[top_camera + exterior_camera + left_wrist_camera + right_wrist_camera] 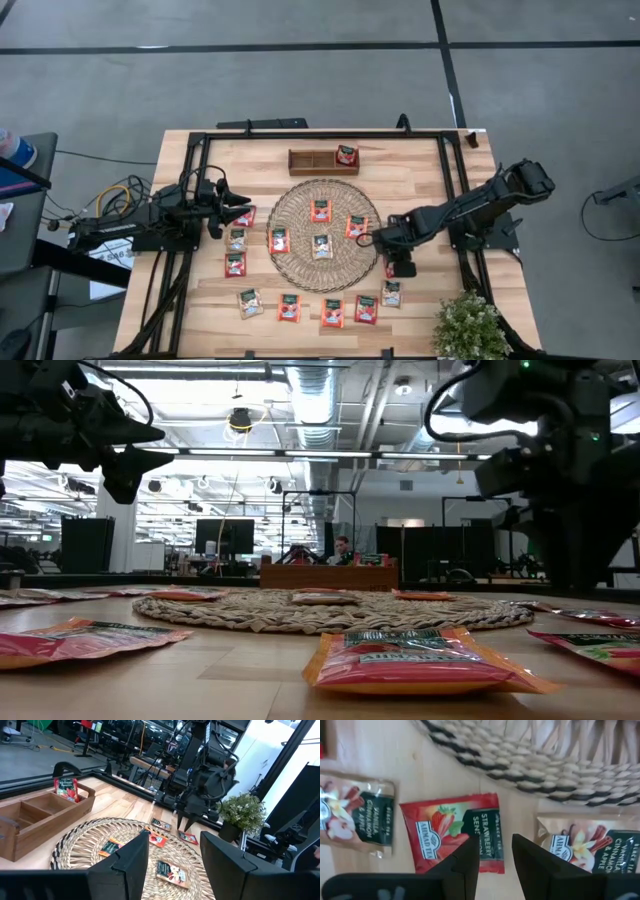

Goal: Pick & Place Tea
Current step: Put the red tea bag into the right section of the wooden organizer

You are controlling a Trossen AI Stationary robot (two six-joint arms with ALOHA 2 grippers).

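Small square tea sachets, red-orange and pale, lie flat on the round woven mat (322,235) and on the wood around it. One red sachet (347,155) stands in the brown tray (310,160). My right gripper (496,865) is open and points down at the mat's right edge. Its fingers stand above a red strawberry sachet (445,837), which lies flat between two pale vanilla sachets. The left wrist view shows those fingers (189,826) just above the table. My left gripper (172,865) is open and waits over the table's left side (235,202), near a red sachet (245,215).
A potted plant (468,325) stands at the table's near right corner. A black frame (320,134) runs along the table's far and side edges. Sachets form a row along the near side (310,308). Bare wood lies between the tray and the mat.
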